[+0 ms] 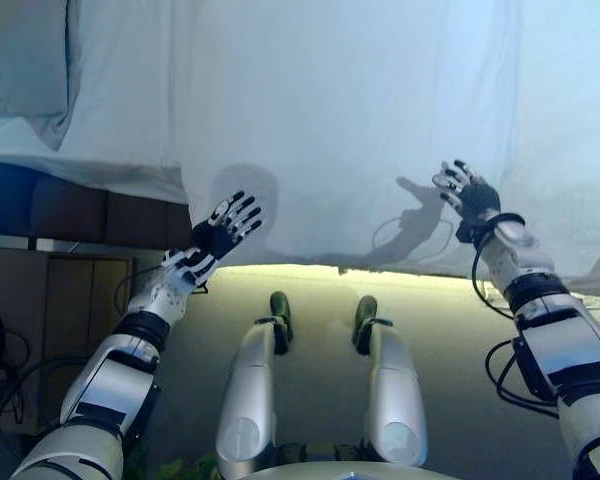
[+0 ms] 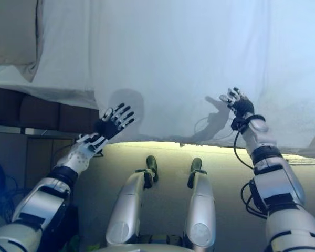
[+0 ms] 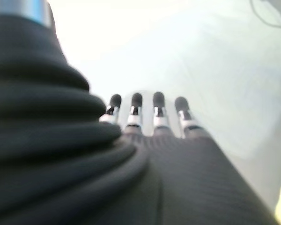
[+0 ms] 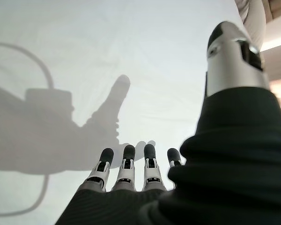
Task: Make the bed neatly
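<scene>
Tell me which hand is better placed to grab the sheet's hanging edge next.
Left, probably. The left hand is open right at the white sheet's corner above its lower edge. The right hand, also open, sits higher against the sheet's face.

**White sheet spread over the bed, edge hanging down its near side**

The sheet (image 1: 360,110) is plain white and covers the bed (image 1: 90,215) from beyond the fingers down to its near edge, where it drapes over the side and ends in a fairly straight hem just below both sets of fingers. It lies mostly smooth, with faint soft creases running away from the fingers. Out past the left fingers (image 1: 242,212) the hanging edge stops short, and a lower layer of pale bedding slopes away to that side. A pillow (image 1: 25,60) lies flat at the far corner, well beyond the left fingers. The right fingers (image 4: 126,165) point straight at smooth sheet.
</scene>
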Available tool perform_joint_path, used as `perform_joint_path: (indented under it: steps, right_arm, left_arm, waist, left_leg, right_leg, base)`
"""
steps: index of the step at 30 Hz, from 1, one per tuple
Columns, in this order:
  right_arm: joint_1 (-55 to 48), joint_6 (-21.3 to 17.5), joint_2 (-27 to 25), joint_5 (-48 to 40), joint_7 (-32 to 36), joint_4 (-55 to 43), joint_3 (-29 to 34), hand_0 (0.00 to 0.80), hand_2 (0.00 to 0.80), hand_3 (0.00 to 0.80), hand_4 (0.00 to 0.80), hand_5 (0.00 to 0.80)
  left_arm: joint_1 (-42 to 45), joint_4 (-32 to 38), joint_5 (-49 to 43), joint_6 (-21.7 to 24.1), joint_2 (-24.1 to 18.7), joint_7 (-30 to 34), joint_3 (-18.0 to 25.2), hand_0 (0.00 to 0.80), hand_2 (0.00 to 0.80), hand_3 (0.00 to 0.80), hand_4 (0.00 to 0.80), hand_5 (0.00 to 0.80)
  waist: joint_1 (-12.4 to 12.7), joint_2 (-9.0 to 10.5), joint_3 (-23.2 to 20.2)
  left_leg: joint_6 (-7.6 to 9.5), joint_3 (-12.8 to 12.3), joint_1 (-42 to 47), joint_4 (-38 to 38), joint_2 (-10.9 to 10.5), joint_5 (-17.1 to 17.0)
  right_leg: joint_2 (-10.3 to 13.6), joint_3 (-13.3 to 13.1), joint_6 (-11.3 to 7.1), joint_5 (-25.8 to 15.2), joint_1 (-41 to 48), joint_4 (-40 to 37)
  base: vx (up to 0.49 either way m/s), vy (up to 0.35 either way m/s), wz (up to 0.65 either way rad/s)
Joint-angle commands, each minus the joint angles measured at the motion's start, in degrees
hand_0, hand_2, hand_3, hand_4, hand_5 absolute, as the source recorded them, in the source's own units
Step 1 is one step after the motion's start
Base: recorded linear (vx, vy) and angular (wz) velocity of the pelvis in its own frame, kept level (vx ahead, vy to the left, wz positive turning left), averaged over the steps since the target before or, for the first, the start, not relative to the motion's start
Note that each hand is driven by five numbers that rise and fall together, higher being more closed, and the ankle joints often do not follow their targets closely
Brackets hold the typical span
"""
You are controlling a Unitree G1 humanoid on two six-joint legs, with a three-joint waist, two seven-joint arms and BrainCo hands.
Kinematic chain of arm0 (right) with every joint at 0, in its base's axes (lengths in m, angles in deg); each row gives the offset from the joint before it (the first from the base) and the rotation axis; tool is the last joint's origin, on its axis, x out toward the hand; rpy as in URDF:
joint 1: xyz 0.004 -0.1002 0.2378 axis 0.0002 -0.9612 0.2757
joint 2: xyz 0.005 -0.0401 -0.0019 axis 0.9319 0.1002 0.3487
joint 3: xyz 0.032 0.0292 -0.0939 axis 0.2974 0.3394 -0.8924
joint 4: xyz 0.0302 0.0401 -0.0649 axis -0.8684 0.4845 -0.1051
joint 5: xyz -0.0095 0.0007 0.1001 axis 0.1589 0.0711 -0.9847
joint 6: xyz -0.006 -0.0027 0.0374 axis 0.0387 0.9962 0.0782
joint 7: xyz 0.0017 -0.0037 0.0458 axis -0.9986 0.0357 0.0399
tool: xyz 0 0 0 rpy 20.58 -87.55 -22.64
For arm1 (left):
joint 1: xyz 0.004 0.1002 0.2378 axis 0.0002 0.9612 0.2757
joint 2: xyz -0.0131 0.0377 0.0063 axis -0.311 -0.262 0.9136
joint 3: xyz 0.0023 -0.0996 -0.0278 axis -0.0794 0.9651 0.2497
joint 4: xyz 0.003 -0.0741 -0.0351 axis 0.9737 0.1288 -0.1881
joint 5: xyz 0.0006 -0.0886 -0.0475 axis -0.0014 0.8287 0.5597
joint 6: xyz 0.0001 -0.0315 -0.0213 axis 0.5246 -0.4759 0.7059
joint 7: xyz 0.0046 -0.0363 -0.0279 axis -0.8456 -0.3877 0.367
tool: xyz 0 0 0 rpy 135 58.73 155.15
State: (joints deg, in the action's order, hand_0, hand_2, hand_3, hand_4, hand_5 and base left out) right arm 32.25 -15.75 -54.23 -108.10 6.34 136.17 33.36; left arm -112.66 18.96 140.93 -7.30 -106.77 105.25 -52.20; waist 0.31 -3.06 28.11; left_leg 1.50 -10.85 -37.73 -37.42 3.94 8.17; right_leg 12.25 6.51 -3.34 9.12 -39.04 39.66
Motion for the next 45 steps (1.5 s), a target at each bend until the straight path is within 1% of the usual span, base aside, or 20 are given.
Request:
perform_joint_path:
  steps: [1, 4, 7, 8, 10, 13, 14, 17, 21, 26, 32, 36, 41, 45]
  right_arm:
    - [3.8, 0.5, -3.1, 3.4, -2.3, 1.1, -3.9, 0.0, 0.0, 0.0, 0.0, 0.0]
    - [7.6, 3.0, -4.1, 5.7, -3.6, 2.4, -6.3, 0.0, 0.0, 0.0, 0.0, 0.0]
    - [11.1, 5.3, -4.6, 6.7, -3.8, 3.4, -8.1, 0.0, 0.0, 0.0, 0.0, 0.0]
    - [11.8, 6.2, -4.6, 7.1, -3.7, 3.8, -8.5, 0.0, 0.0, 0.0, 0.0, 0.0]
    - [13.1, 9.2, -4.6, 8.7, -3.5, 4.6, -9.9, 0.0, 0.0, 0.0, 0.0, 0.0]
    - [13.9, 12.9, -5.1, 9.2, -2.8, 6.0, -11.5, 0.0, 0.0, 0.0, 0.0, 0.0]
    - [14.0, 13.4, -5.0, 9.2, -2.5, 6.4, -11.6, 0.0, 0.0, 0.0, 0.0, 0.0]
    - [13.6, 14.9, -5.0, 9.5, -1.8, 7.1, -11.6, 0.0, 0.0, 0.0, 0.0, 0.0]
    - [12.7, 17.3, -4.9, 9.1, -0.4, 8.0, -11.3, 0.0, 0.0, 0.0, 0.0, 0.0]
    - [11.4, 17.9, -4.7, 8.6, 2.0, 9.3, -10.8, 0.0, 0.0, 0.0, 0.0, 0.0]
    - [10.4, 18.3, -4.4, 8.8, 3.7, 9.8, -10.1, 0.0, 0.0, 0.0, 0.0, 0.0]
    - [9.4, 18.4, -3.7, 9.7, 4.6, 10.7, -9.6, 0.0, 0.0, 0.0, 0.0, 0.0]
    - [6.7, 17.9, -3.9, 10.9, 5.9, 11.0, -8.6, 0.0, 0.0, 0.0, 0.0, 0.0]
    - [4.5, 17.4, -4.3, 11.8, 6.8, 11.9, -7.7, 0.0, 0.0, 0.0, 0.0, 0.0]
  left_arm:
    - [-3.5, 0.5, 3.1, 2.0, -0.9, -0.9, -0.5, 0.0, 0.0, 0.0, 0.0, 0.0]
    - [-6.8, -0.9, 4.1, 1.7, -1.6, -2.7, -1.2, 0.0, 0.0, 0.0, 0.0, 0.0]
    - [-9.3, -2.2, 5.5, 1.1, -1.9, -5.1, -1.1, 0.0, 0.0, 0.0, 0.0, 0.0]
    - [-9.9, -2.6, 5.5, 1.0, -1.9, -6.3, -0.9, 0.0, 0.0, 0.0, 0.0, 0.0]
    - [-11.0, -4.1, 6.0, 0.4, -2.1, -9.5, -0.7, 0.0, 0.0, 0.0, 0.0, 0.0]
    - [-11.5, -6.6, 6.9, 0.1, -2.6, -11.5, 0.5, 0.0, 0.0, 0.0, 0.0, 0.0]
    - [-11.4, -7.3, 7.1, 0.2, -2.6, -11.9, 1.1, 0.0, 0.0, 0.0, 0.0, 0.0]
    - [-10.7, -7.9, 7.2, 0.1, -2.8, -12.6, 2.0, 0.0, 0.0, 0.0, 0.0, 0.0]
    - [-9.6, -7.9, 7.5, -0.2, -3.1, -13.8, 2.7, 0.0, 0.0, 0.0, 0.0, 0.0]
    - [-8.7, -8.2, 7.7, 0.1, -3.2, -14.9, 3.1, 0.0, 0.0, 0.0, 0.0, 0.0]
    - [-8.6, -9.0, 9.3, 0.1, -3.7, -16.8, 4.5, 0.0, 0.0, 0.0, 0.0, 0.0]
    - [-8.6, -10.8, 8.9, -0.5, -3.2, -17.9, 5.5, 0.0, 0.0, 0.0, 0.0, 0.0]
    - [-6.5, -13.3, 9.2, -0.4, -2.6, -17.4, 6.8, 0.0, 0.0, 0.0, 0.0, 0.0]
    - [-5.5, -15.7, 10.2, -0.3, -2.5, -16.5, 7.9, 0.0, 0.0, 0.0, 0.0, 0.0]
  waist:
    - [-1.0, -1.44, -2.0]
    - [-1.4, -1.79, -1.9]
    - [-1.4, -1.86, -1.7]
    - [-1.4, -1.84, -1.8]
    - [-1.5, -1.73, -1.8]
    - [-1.3, -1.46, -2.0]
    - [-1.3, -1.4, -2.1]
    - [-1.0, -1.31, -2.3]
    - [-0.9, -1.42, -2.4]
    - [-0.9, -1.69, -1.9]
    - [-1.0, -2.02, -1.0]
    - [-1.1, -2.13, -0.1]
    - [-1.1, -2.25, 1.5]
    - [-1.3, -2.15, 1.7]
  left_leg:
    - [-1.26, 0.9, -3.2, -2.3, -0.7, 2.9]
    - [-1.08, 1.1, -8.7, -8.9, 0.5, 4.9]
    - [-0.92, 1.8, -13.7, -14.2, 1.1, 6.3]
    - [-0.75, 1.9, -15.0, -15.8, 1.3, 6.8]
    - [-0.63, 2.3, -18.6, -19.3, 1.3, 7.5]
    - [-0.44, 2.7, -22.8, -24.3, 1.4, 8.5]
    - [-0.4, 2.9, -24.2, -26.1, 1.4, 8.8]
    - [-0.47, 3.5, -27.5, -29.5, 1.5, 9.4]
    - [-0.72, 3.4, -30.0, -31.6, 1.8, 9.6]
    - [-1.24, 4.1, -33.0, -33.6, 1.9, 9.0]
    - [-1.98, 4.2, -35.5, -34.3, 2.0, 8.3]
    - [-2.48, 4.3, -36.0, -33.6, 1.7, 7.8]
    - [-2.95, 4.4, -35.1, -31.6, 1.6, 6.8]
    - [-3.38, 4.4, -34.4, -29.4, 1.7, 6.5]
  right_leg:
    - [-1.2, 1.4, 0.4, 0.6, -4.6, 5.6]
    - [-0.9, 0.5, 1.27, 2.5, -10.1, 12.0]
    - [-0.6, 0.0, 1.89, 3.8, -15.0, 17.2]
    - [-0.6, -0.2, 2.08, 4.1, -16.3, 18.4]
    - [-0.6, -0.6, 2.45, 4.7, -19.8, 21.6]
    - [-0.8, -0.7, 2.98, 5.8, -23.7, 25.7]
    - [-0.8, -0.9, 3.09, 6.1, -25.0, 27.2]
    - [-1.0, -1.2, 3.28, 6.9, -28.0, 30.1]
    - [-0.9, -1.2, 3.25, 7.3, -30.4, 31.9]
    - [-0.8, -1.4, 3.03, 6.9, -33.1, 33.4]
    - [-0.9, -1.7, 2.66, 6.3, -35.3, 33.7]
    - [-1.0, -1.8, 2.36, 5.8, -35.9, 33.1]
    - [-1.0, -1.5, 2.13, 4.8, -35.1, 31.4]
    - [-1.4, -1.2, 2.08, 4.3, -34.5, 29.4]
  base:
    - [-0.081, 0.059, -0.09]
    - [-0.07, 0.038, -0.09]
    - [-0.05, 0.023, -0.12]
    - [-0.043, 0.008, -0.1]
    - [-0.035, 0.0, -0.08]
    - [-0.007, -0.01, -0.03]
    - [0.0, 0.0, 0.0]
    - [-0.01, -0.038, 0.01]
    - [-0.021, -0.045, -0.02]
    - [-0.045, -0.03, -0.02]
    - [-0.09, -0.021, 0.0]
    - [-0.099, -0.01, -0.01]
    - [-0.072, 0.006, -0.04]
    - [-0.045, -0.002, -0.08]
